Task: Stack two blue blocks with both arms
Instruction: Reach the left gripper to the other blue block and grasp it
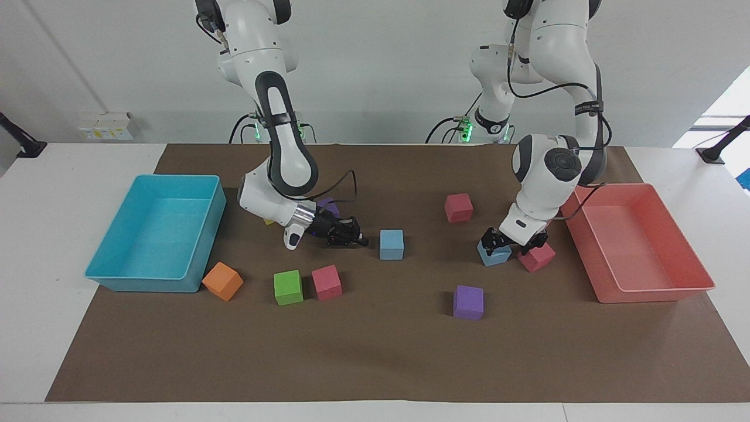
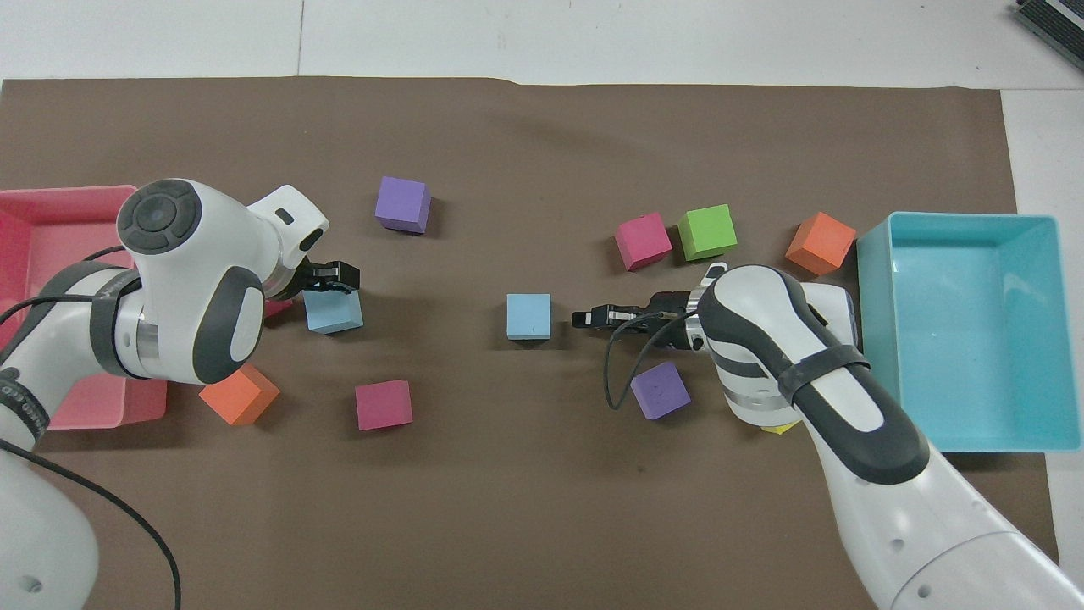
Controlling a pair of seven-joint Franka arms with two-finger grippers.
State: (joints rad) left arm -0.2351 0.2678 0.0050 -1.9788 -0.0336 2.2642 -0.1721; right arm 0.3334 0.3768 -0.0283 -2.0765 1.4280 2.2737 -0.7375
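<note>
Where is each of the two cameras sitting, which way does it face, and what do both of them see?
Facing view: high across the table, looking at the robots; both arms show, left gripper over a blue block, right gripper beside the middle blue block.
Overhead view: above the robots' end, looking steeply down; arms enter from the bottom.
Shared: both blue blocks, both grippers, turquoise tray, mirrored half a turn.

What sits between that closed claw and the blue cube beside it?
Nothing: in the overhead view only bare brown paper separates the right claw from that blue cube.
</note>
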